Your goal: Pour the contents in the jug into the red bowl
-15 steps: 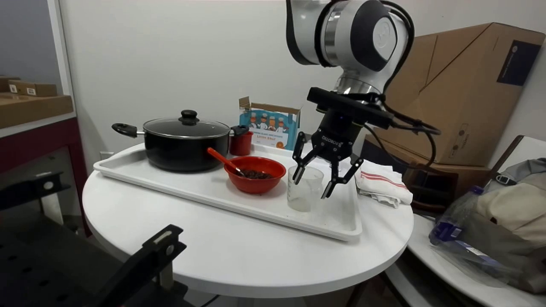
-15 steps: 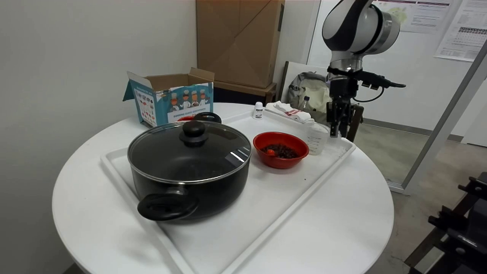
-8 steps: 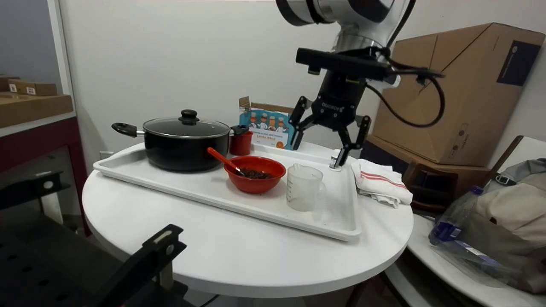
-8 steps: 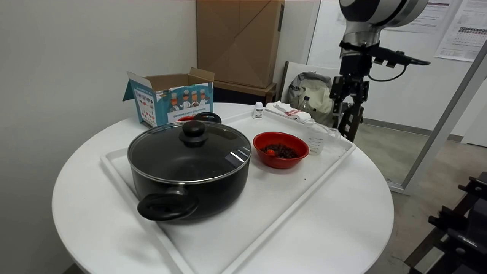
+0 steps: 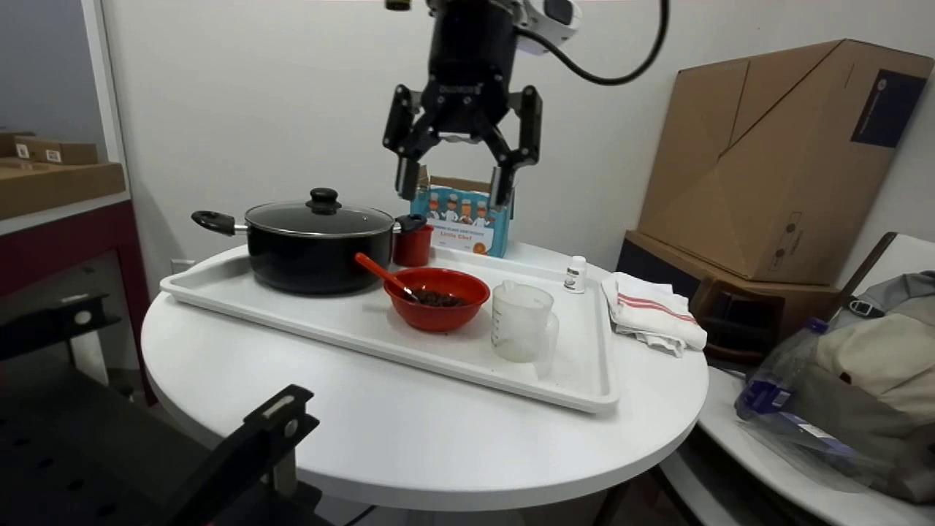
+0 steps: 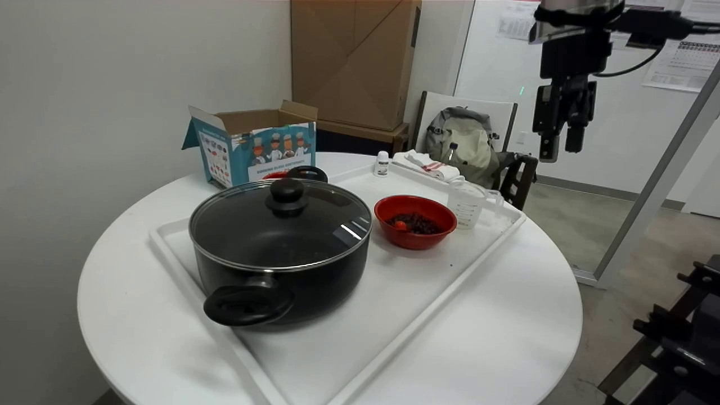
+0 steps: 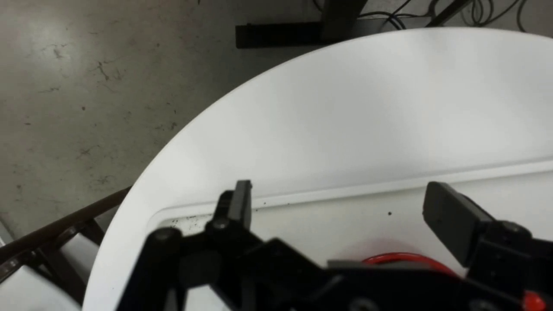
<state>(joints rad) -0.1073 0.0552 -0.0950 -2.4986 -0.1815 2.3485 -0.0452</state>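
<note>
Wrist view: my gripper [image 7: 339,190] has its jaws spread wide, w/ the rim of the red bowl [image 7: 404,257] showing beyond it, partly blocked. In both exterior views I hang high, well above the tray [image 5: 343,314]. Clear measuring jug [image 5: 520,329] stands upright on that tray, just beside the bowl & well below me; can't tell what's in it. Dark bits [image 5: 440,299] lie in the bowl, plus a red-handled spoon [image 5: 376,268] leaning on its rim. Same tray has a black lidded pot [image 5: 321,259], w/ the bowl btwn pot & jug, & a small white bottle [image 5: 575,275] nr a corner. Red cup [image 5: 413,247] sits by the pot, Little Chef box [image 5: 467,220] behind. Folded white towel [image 5: 650,310] w/ red stripes: on table [image 5: 409,438], beside tray.
</note>
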